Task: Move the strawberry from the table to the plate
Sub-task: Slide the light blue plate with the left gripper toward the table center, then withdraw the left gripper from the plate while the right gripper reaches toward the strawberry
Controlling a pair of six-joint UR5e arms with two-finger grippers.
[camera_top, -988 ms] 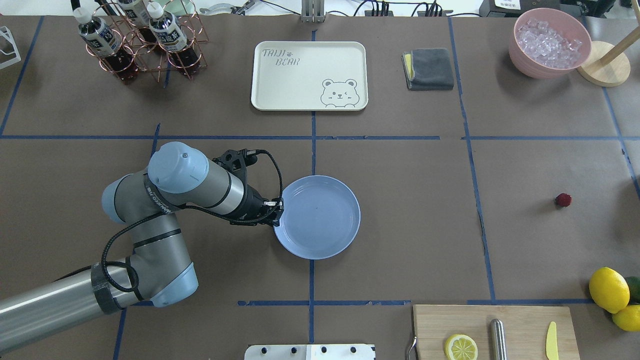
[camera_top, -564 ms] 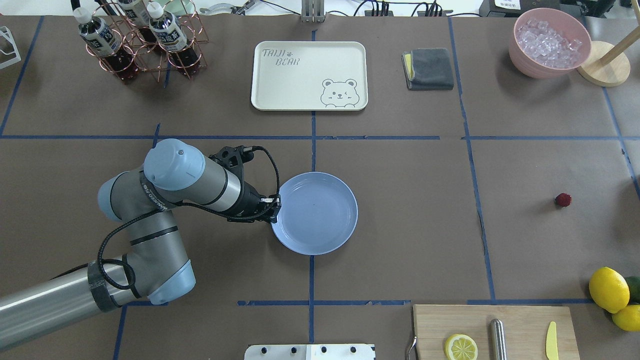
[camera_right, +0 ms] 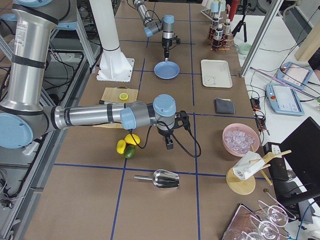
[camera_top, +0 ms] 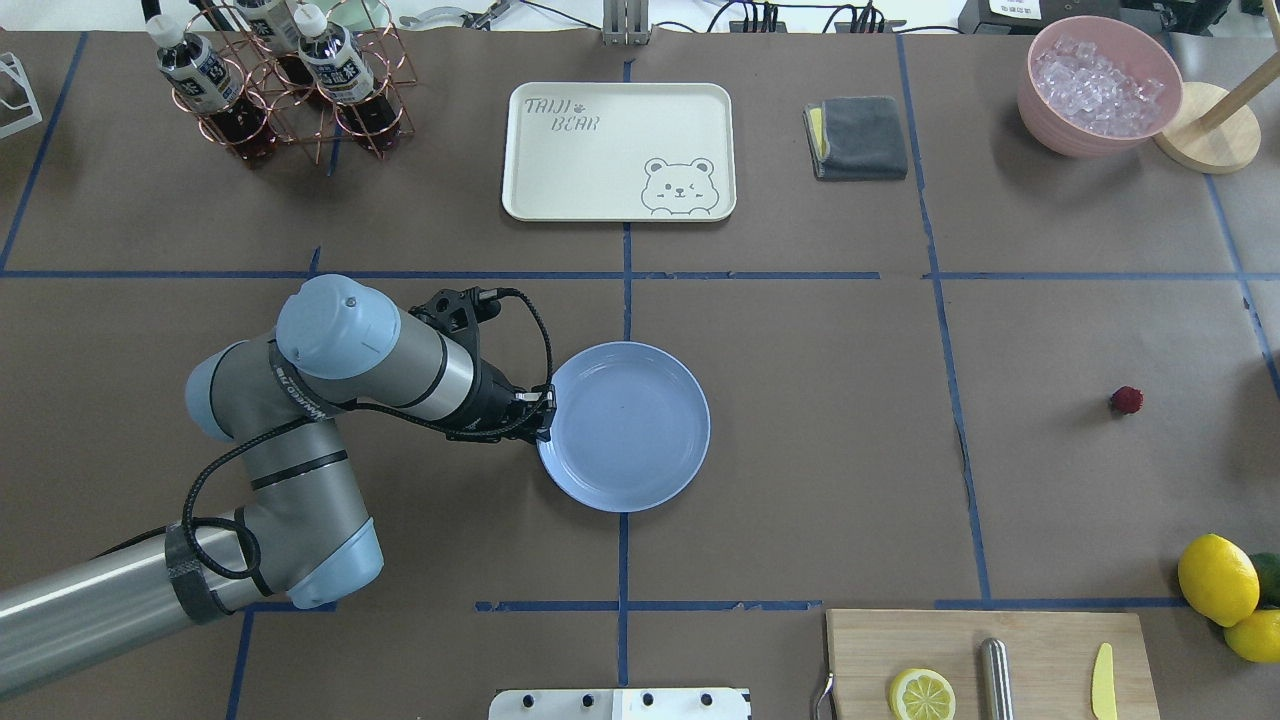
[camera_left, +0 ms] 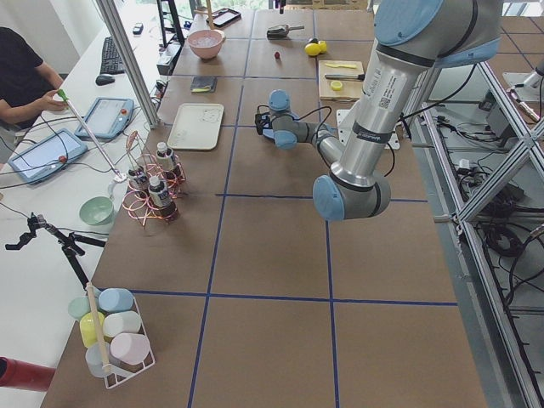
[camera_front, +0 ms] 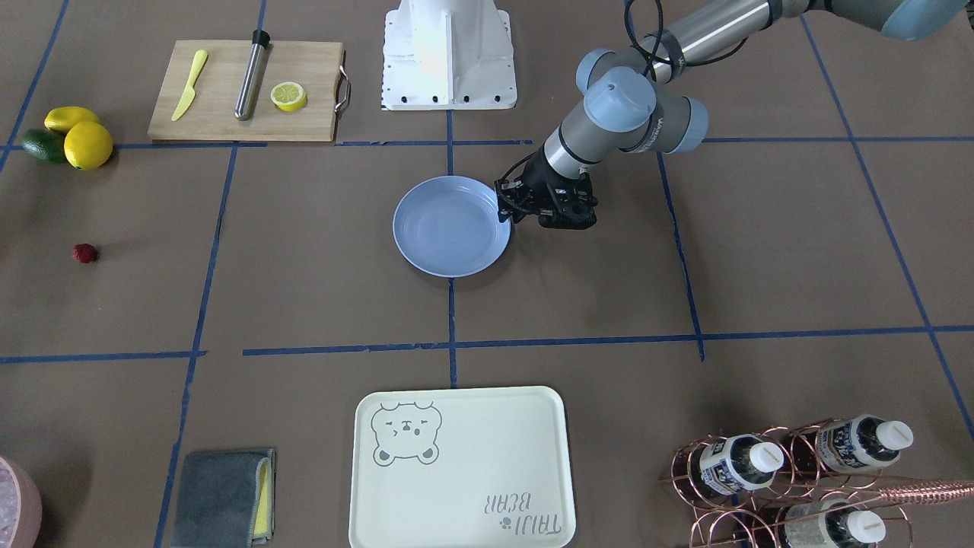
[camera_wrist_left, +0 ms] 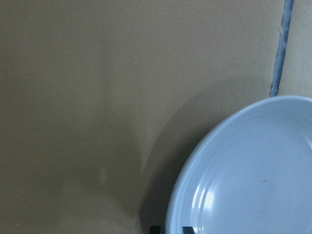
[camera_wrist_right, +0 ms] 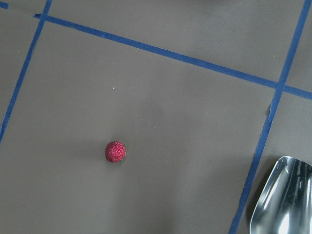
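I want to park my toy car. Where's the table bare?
The wide stretch between the plate and the strawberry is bare, and so is the patch between plate and tray. It's crowded by the lemons and cutting board.

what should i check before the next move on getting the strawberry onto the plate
1. The strawberry lies free on the table, nothing touching it: ok.
2. The plate is empty: ok.
3. The left gripper is clear of the plate: not ok, its jaws sit on the plate's rim.
4. The right gripper is open: cannot tell.
5. The strawberry shows in the right wrist view: ok, left of centre.
6. The metal scoop is apart from the strawberry: ok.
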